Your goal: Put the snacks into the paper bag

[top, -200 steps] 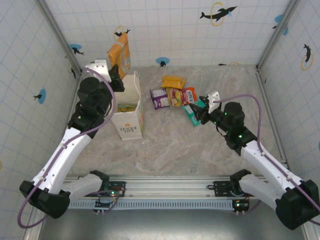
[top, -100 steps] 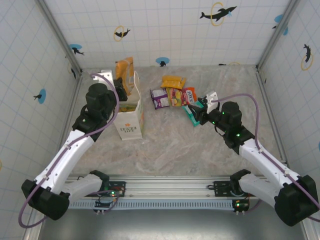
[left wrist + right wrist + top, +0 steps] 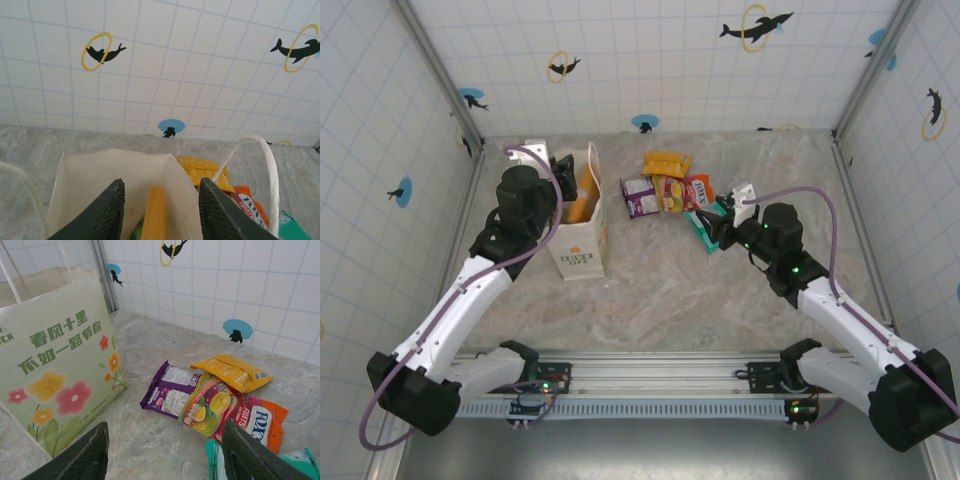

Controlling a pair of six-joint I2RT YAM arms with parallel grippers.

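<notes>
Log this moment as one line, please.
left jaws: open above white paper carrier bag | orange shiny flat packet: inside bag | right jaws: open, empty

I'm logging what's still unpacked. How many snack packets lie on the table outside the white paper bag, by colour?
Flat shiny purple packet: 1
Yellow-orange foil packet: 1
Red fruit-print packet: 1
Orange packet with blue logo: 1
Teal packet: 1 clearly seen, edge cropped
Total: 5

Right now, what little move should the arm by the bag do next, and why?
Probably lift the left gripper straight up, clear of the bag. Its jaws stand apart above the bag's mouth, and the orange packet sits down inside, touching neither jaw. More packets wait on the table.
</notes>
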